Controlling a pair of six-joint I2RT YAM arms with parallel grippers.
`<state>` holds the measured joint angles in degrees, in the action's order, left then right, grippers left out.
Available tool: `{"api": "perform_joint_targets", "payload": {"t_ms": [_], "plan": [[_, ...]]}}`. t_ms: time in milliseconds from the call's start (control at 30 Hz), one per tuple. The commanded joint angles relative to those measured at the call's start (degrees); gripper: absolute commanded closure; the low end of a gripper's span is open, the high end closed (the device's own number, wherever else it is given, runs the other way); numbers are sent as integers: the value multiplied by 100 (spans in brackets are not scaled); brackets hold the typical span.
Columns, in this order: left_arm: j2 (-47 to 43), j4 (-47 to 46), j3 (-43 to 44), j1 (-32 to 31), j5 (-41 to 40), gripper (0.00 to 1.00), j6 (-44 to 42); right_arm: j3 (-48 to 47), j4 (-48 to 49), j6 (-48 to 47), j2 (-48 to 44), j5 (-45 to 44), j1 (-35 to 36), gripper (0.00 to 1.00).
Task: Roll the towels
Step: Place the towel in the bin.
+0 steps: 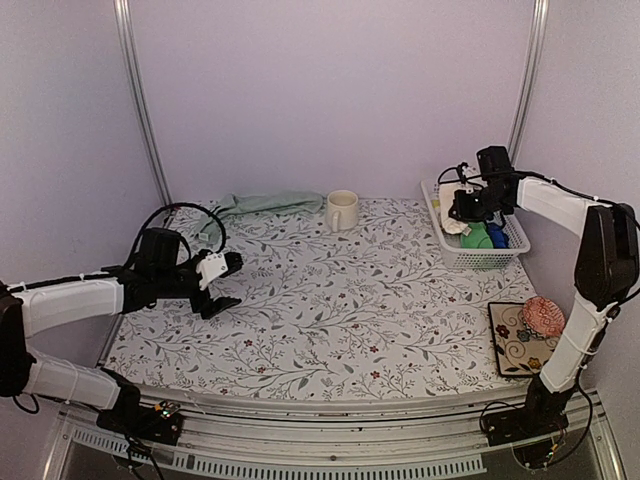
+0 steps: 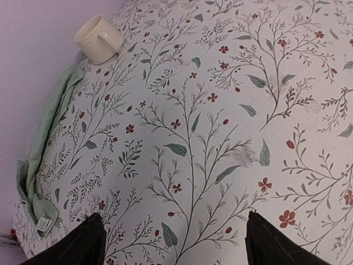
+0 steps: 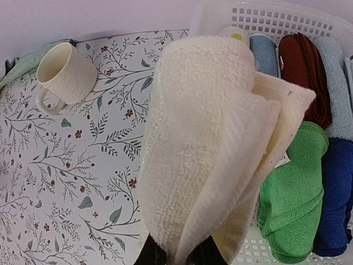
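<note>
Right gripper (image 1: 462,207) pinches the cream towel (image 3: 209,143), which hangs rolled up from it at the basket (image 3: 265,22).

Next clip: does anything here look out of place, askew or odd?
The sage green towel lies bunched along the far left edge of the table beside the mug, partly over the rim, it seems. The cream towel hangs rolled up, with a loose flap at its end, from the right gripper at the basket. Nothing looks spilled or damaged.

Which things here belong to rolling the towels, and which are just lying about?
Job:
- cream towel, held in the right tool
- sage towel, at the table's back edge

Lying about:
- mug
- basket of rolled cloths
- patterned tray
- pink thing on it
</note>
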<state>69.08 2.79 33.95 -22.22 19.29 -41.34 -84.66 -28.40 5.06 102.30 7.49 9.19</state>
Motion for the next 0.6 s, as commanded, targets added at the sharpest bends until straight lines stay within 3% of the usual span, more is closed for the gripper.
{"api": "perform_joint_targets", "payload": {"t_ms": [0, 567], "plan": [[-94, -129, -73, 34, 101, 12, 91, -72, -330, -171, 51, -263, -68, 97], [-47, -175, -117, 17, 31, 13, 91, -1073, -1169, -665, 1065, -482, -352, 97]]}}
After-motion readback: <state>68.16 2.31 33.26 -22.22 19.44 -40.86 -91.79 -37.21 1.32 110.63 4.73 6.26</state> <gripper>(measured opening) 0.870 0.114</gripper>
